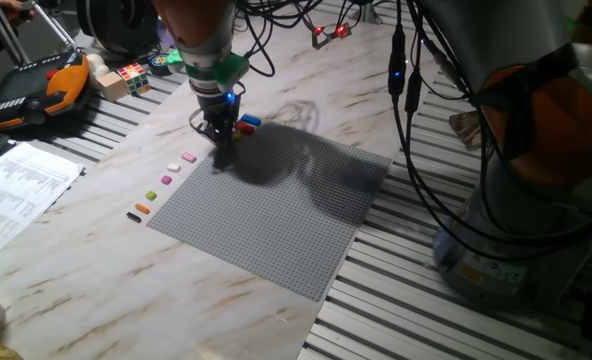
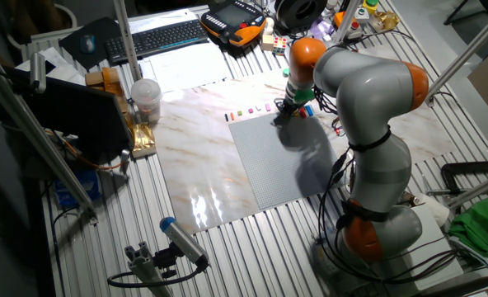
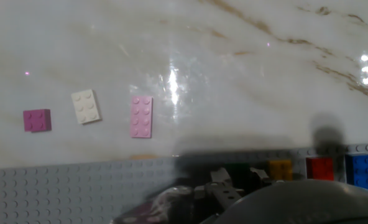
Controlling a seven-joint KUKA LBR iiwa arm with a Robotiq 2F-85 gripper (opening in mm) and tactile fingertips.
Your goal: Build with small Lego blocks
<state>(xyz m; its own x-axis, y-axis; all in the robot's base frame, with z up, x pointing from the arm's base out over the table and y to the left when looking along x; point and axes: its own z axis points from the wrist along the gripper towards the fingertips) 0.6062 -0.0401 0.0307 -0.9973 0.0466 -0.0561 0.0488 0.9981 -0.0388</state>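
Left of the claw (image 1: 216, 130), a magenta brick (image 3: 36, 120), a white brick (image 3: 86, 106) and a pink brick (image 3: 141, 116) lay apart in a row on the marble table (image 1: 96, 250). Directly at the claw, low over the grey baseplate's (image 1: 276, 215) edge, sat a green brick (image 3: 236, 170); I could not tell whether its fingers were spread or pinching. Right of it, yellow (image 3: 280, 169), red (image 3: 321, 168) and blue (image 3: 360, 170) bricks stood on the baseplate.

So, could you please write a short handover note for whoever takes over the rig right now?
Gripper: low at the baseplate's far corner, over the green brick; can't tell whether its jaws are open or closed on it.
Yellow, red and blue bricks sit along that baseplate edge.
Pink, white and magenta bricks lie loose on the table, with more further down the row.
Done: nothing visibly stacked.
Left: the loose bricks still on the table.
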